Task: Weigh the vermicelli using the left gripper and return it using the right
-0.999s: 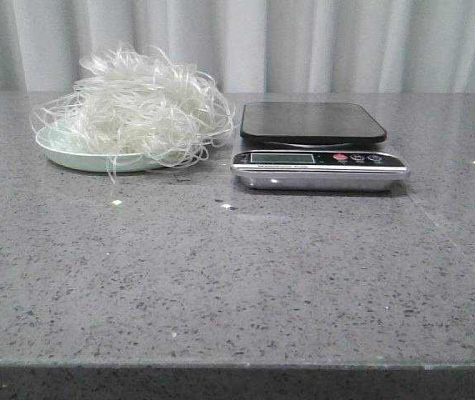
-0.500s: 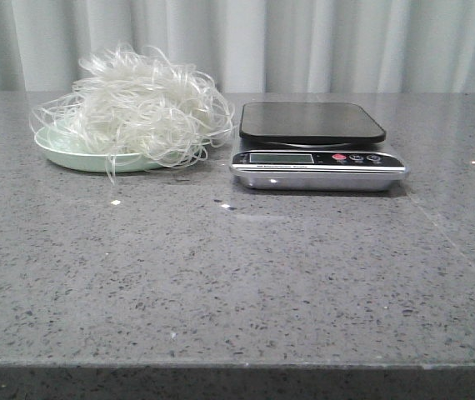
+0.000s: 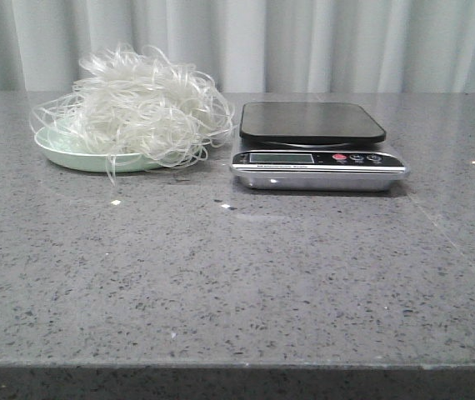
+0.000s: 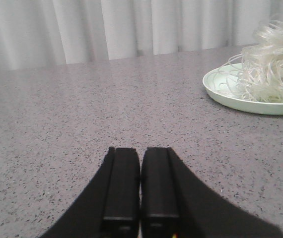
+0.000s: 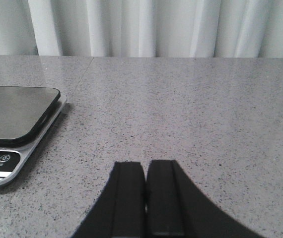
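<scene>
Both my left gripper (image 4: 140,191) and right gripper (image 5: 145,196) closed and empty, vermicelli (image 3: 142,104) heaped on the green plate (image 3: 62,152) far left beside the scale (image 3: 317,146); risk: loose strands snag the rim, spilling onto the table (image 3: 237,275).

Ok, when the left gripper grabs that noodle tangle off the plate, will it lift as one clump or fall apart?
The vermicelli is a loose, springy tangle, so it will probably lift mostly as one clump. Stray strands hang over the plate rim and may trail or drop. It looks very light and may snag the plate. The left gripper, now shut, must open first.
</scene>
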Robot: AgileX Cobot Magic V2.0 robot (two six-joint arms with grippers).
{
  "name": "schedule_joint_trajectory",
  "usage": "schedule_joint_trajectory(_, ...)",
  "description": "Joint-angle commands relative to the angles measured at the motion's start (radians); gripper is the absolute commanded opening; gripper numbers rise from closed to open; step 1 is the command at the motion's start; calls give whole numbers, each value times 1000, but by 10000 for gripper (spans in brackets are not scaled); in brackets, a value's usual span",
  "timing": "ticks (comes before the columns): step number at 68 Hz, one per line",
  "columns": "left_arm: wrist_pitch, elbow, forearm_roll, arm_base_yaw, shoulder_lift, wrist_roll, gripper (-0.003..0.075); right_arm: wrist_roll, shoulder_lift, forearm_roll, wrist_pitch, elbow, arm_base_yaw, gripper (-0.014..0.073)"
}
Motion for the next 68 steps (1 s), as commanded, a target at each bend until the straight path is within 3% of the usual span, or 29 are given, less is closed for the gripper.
schedule_joint_trajectory(1, -77, 7, 0, 4, -20, -13, 136, 3, -68, -16, -91, 26, -5, 150)
schedule_joint_trajectory(17, -77, 7, 0, 4, -20, -13, 136, 3, -273, -10, -111, 154, -8, 150)
schedule_joint_trajectory(26, -76, 7, 0, 4, -20, -13, 136, 4, -264, 64, -200, 217, -11, 150)
schedule_joint_trajectory(35, -76, 7, 0, 4, -20, -13, 136, 4, -263, 83, -200, 215, -12, 150)
schedule_joint_trajectory(50, -76, 7, 0, 4, -20, -13, 136, 4, -263, -19, -177, 215, -12, 150)
schedule_joint_trajectory(68, -76, 7, 0, 4, -20, -13, 136, 4, -263, -26, -152, 215, -12, 150)
